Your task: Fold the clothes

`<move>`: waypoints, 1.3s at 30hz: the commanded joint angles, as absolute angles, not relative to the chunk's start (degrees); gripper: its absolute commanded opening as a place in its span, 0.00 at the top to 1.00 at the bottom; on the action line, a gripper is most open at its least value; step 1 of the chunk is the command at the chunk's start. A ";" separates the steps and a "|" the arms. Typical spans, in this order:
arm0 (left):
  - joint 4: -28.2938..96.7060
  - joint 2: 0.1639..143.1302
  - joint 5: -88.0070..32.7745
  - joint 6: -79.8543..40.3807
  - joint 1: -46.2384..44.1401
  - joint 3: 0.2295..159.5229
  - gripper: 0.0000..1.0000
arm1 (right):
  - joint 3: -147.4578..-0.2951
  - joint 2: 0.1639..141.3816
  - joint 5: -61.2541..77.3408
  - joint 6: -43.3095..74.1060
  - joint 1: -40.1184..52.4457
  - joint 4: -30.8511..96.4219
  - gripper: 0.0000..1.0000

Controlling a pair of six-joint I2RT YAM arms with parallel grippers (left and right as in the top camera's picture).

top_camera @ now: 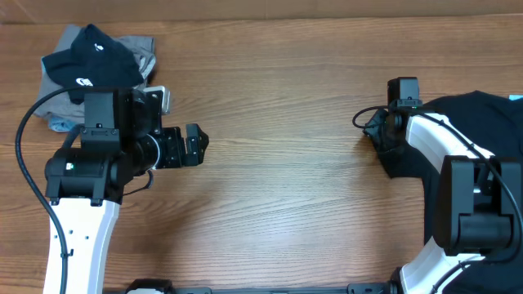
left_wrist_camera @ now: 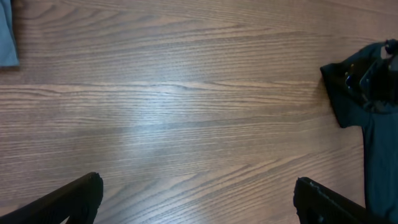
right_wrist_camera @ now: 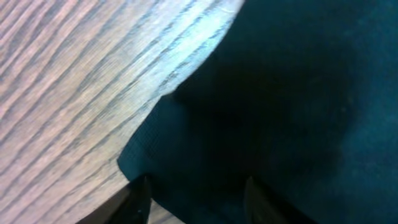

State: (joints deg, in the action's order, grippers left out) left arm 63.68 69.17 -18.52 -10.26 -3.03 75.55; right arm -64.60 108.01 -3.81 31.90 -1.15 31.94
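Note:
The clothes, a plain black T-shirt (top_camera: 482, 122), lie bunched at the right edge of the wooden table and show dark in the left wrist view (left_wrist_camera: 373, 143) too. My right gripper (top_camera: 382, 135) is down at the shirt's left edge. In the right wrist view its fingers (right_wrist_camera: 140, 196) stand partly apart, straddling a corner of the black cloth (right_wrist_camera: 261, 106); I see no pinch. My left gripper (top_camera: 200, 145) hovers over bare wood at the left, wide open and empty (left_wrist_camera: 199, 199).
A pile of other garments lies at the back left: a black one with a white logo (top_camera: 90, 57) on grey cloth (top_camera: 140, 47). A blue-grey edge of cloth (left_wrist_camera: 7, 31) shows in the left wrist view. The table (top_camera: 278, 122) is wood.

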 commanded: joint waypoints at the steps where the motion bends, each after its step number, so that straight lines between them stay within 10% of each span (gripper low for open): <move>1: 63.55 68.79 -19.53 -8.73 -3.42 77.14 0.00 | -64.86 109.06 -3.97 32.27 -1.34 31.22 0.59; 6: 63.24 68.77 -19.55 -8.75 -3.42 77.14 0.00 | -64.71 109.06 -5.10 32.08 -1.37 32.12 0.96; 22: 63.77 68.71 -19.53 -7.66 -3.40 77.17 0.00 | -70.19 93.41 -2.28 30.02 0.36 42.00 0.96; 27: 63.75 68.73 -19.51 -7.44 -3.40 77.17 0.00 | -68.42 96.88 -3.84 29.85 0.75 37.52 0.30; 39: 65.60 68.73 -19.53 -6.35 -3.40 77.14 0.00 | -68.20 111.74 -4.43 30.76 0.69 32.62 0.39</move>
State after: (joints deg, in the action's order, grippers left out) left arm 65.28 69.17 -18.50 -7.51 -3.03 75.70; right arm -68.29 110.39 -3.44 30.20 0.75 33.36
